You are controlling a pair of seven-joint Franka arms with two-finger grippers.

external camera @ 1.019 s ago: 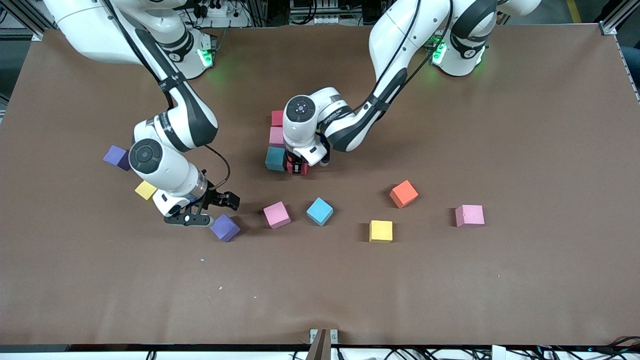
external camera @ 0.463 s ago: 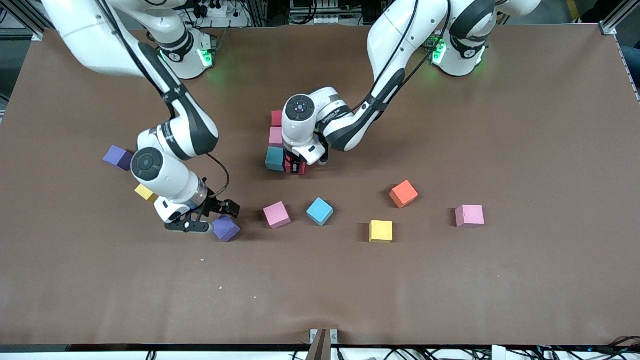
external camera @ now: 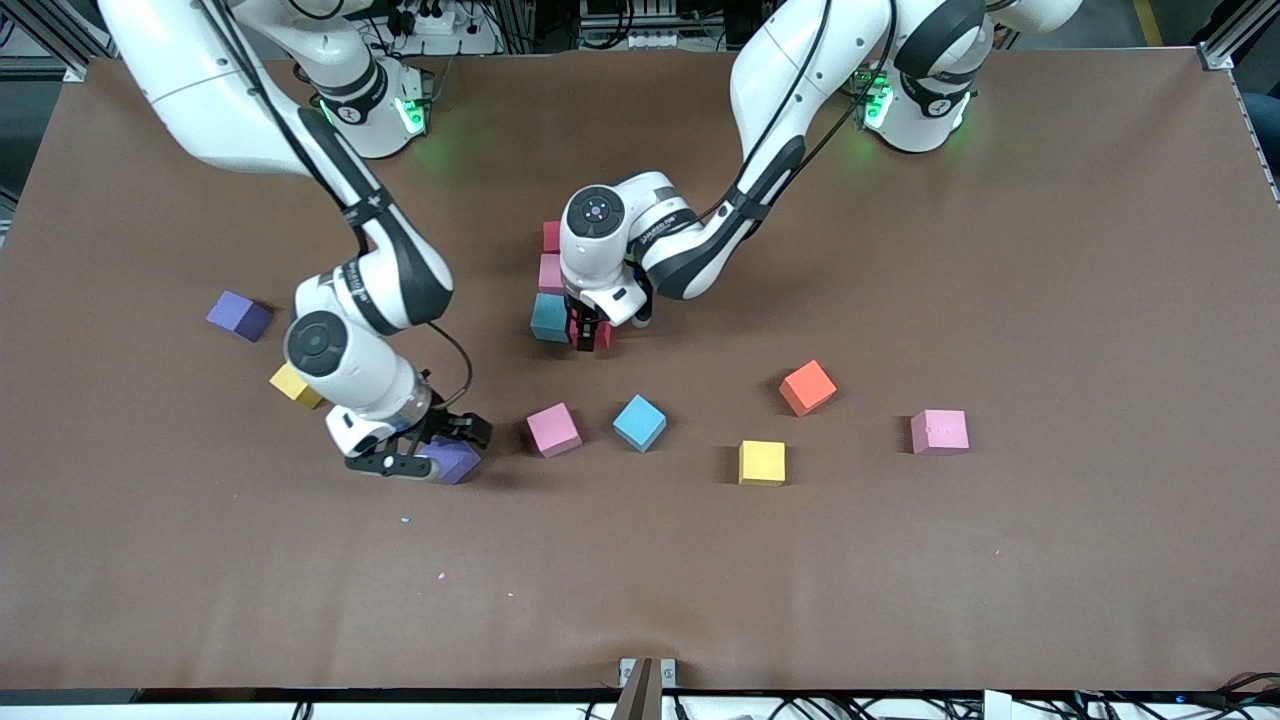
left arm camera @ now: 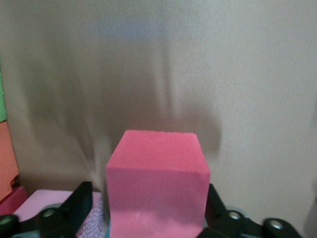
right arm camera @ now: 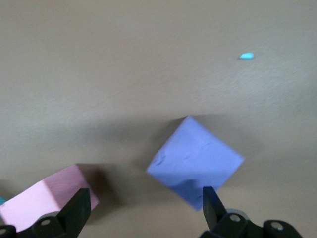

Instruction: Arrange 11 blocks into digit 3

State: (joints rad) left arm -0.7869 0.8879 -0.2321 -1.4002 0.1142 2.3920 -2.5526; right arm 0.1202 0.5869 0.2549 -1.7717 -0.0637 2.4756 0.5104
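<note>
Straddling a red block (left arm camera: pixel 157 183), left gripper (external camera: pixel 588 337) open – right gripper (external camera: pixel 432 452) open over a purple block (right arm camera: pixel 194 159).

Purple block (right arm camera: pixel 195 160) below open right tool (right arm camera: pixel 143 210) fingers, pink block (right arm camera: pixel 44 198) beside.

A robotics lab: two white Franka arms stand bolted along one edge of a bench (external camera: pixel 1050 300) covered in brown matting, green status lights glowing at their bases. Aluminium framing (external camera: pixel 1225 45), power strips (external camera: pixel 430 20) and bundled cables (external camera: pixel 640 15) line the edges.
</note>
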